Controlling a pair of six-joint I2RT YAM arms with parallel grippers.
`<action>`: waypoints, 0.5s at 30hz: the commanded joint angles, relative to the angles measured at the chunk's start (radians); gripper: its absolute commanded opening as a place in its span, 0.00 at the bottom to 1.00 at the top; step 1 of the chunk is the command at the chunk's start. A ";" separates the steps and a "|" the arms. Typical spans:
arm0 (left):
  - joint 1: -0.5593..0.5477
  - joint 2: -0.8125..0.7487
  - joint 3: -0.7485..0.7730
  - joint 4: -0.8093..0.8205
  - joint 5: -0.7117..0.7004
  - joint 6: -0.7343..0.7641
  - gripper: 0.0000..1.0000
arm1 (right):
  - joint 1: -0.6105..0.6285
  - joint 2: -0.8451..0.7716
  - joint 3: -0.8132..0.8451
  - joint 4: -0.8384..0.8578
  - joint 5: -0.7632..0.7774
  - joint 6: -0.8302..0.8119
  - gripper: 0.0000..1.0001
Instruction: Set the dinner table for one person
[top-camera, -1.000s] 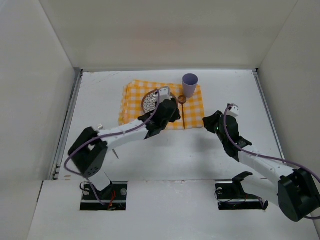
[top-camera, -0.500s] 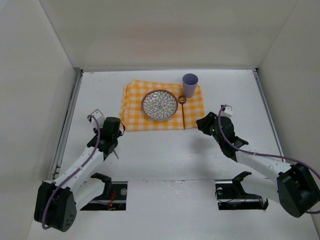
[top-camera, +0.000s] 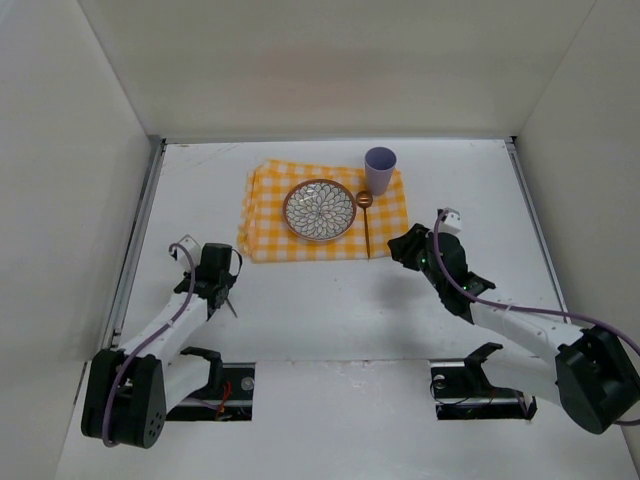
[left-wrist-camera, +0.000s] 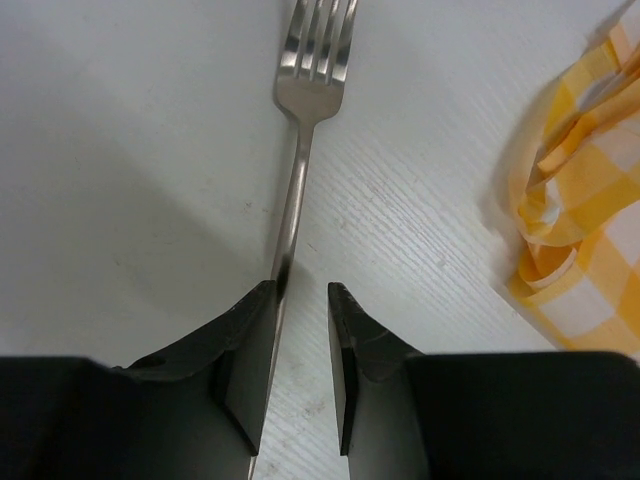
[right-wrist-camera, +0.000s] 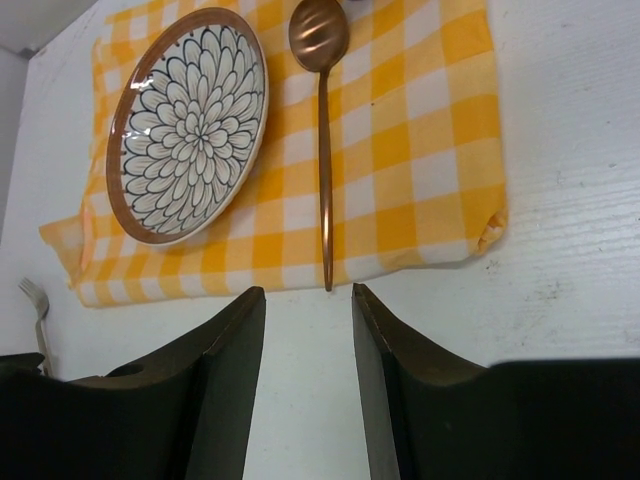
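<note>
we find the left gripper narrowly parted at the fork handle, not clamped, probably to move it beside the plate; the right gripper gapes empty.

Bright, even overhead light: soft grey shadow under the right arm on the dinner table. Left wrist cam — broad dim patch at left, fork glinting, left gripper dark & soft-edged. Right wrist pic crisp, colours vivid.

Left claw parted astride fork handle; checked cloth crumpled at right.
</note>
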 joint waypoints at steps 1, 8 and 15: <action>0.012 0.021 -0.016 0.029 0.027 0.004 0.24 | 0.010 -0.022 0.032 0.061 0.016 -0.016 0.46; 0.024 0.014 -0.025 0.023 0.024 0.000 0.25 | 0.010 -0.024 0.029 0.061 0.023 -0.020 0.47; 0.040 0.071 -0.036 0.043 0.050 0.000 0.25 | 0.010 -0.001 0.035 0.058 0.024 -0.025 0.46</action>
